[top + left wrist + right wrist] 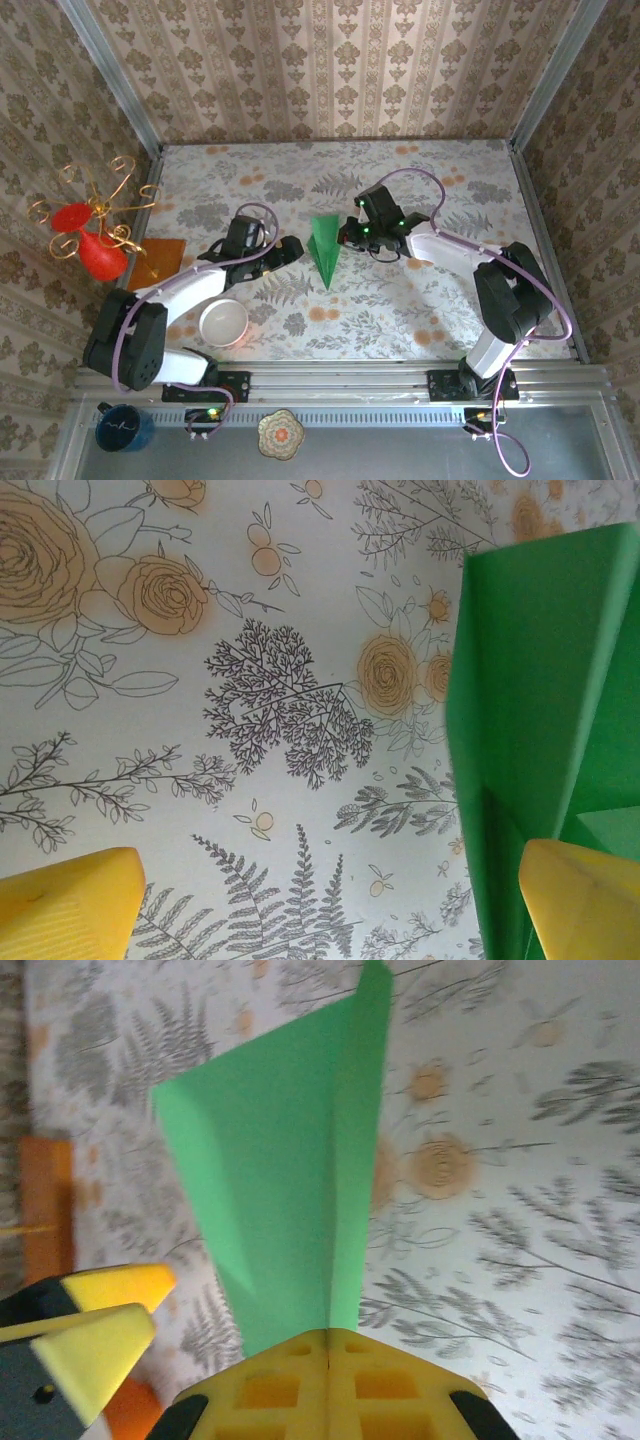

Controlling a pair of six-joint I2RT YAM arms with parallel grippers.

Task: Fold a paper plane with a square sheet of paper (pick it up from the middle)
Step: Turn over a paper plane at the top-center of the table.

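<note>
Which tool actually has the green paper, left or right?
The right tool, closed on the paper plane along its crease. The left tool is wide open at the plane's edge, clamping nothing.

The paper plane (324, 250) is bright green and plain all over. The table (420, 300) is white with orange flowers and grey ferns, a busy print. The walls (330, 70) are tan with rows of curly leaf shapes. The flat sheet (160, 262) is orange and the vase (100, 255) is red (its curly wires (110, 195) are gold). The bowl (223, 323) is white, the mug (122, 428) dark blue. The left gripper (330, 900) and right gripper (328, 1345) have yellow fingers (70, 900).
</note>
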